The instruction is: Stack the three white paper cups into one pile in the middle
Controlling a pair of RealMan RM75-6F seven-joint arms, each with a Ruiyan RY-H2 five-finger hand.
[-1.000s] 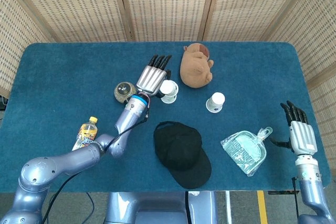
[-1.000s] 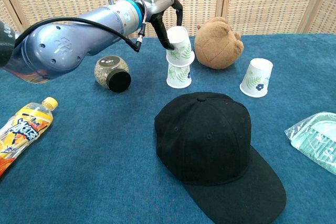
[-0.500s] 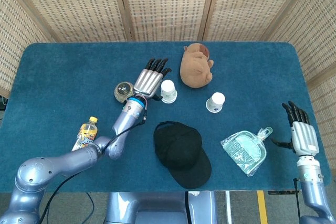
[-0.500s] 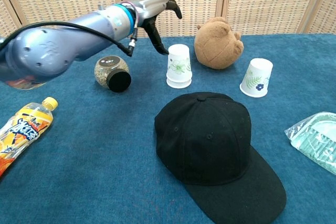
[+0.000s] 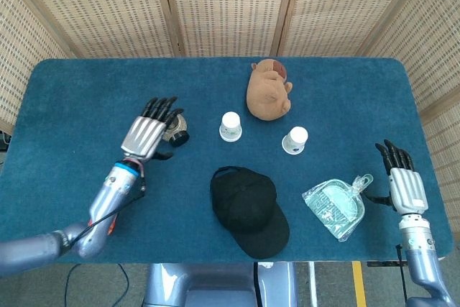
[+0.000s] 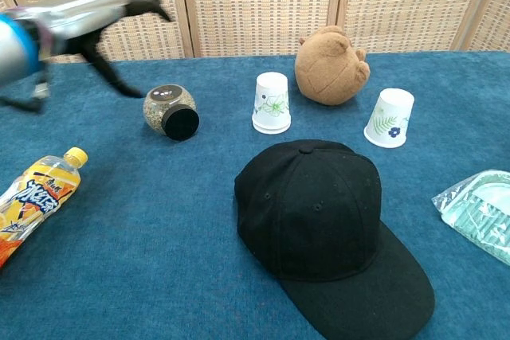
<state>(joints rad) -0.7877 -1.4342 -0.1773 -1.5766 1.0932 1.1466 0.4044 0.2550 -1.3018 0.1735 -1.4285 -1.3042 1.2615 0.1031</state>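
A pile of white paper cups (image 5: pixel 230 126) (image 6: pixel 271 103), upside down with a leaf print, stands mid-table in front of the plush toy. A single white cup (image 5: pixel 295 140) (image 6: pixel 390 118), also upside down, stands to its right, apart from it. My left hand (image 5: pixel 149 132) (image 6: pixel 96 17) is open with fingers spread, well left of the pile, over the round jar, holding nothing; it is blurred in the chest view. My right hand (image 5: pixel 402 183) hangs open at the table's right edge, far from the cups, seen only in the head view.
A brown plush toy (image 5: pixel 268 91) sits behind the cups. A black cap (image 5: pixel 249 208) lies in front of them. A round jar (image 6: pixel 170 111) lies left of the pile, an orange drink bottle (image 6: pixel 33 201) at the near left, a bagged green dustpan (image 5: pixel 336 207) at the right.
My left hand let go of the upper cup, which has settled down onto the lower one, and drew back left and toward me to above the jar. The right hand barely moved.
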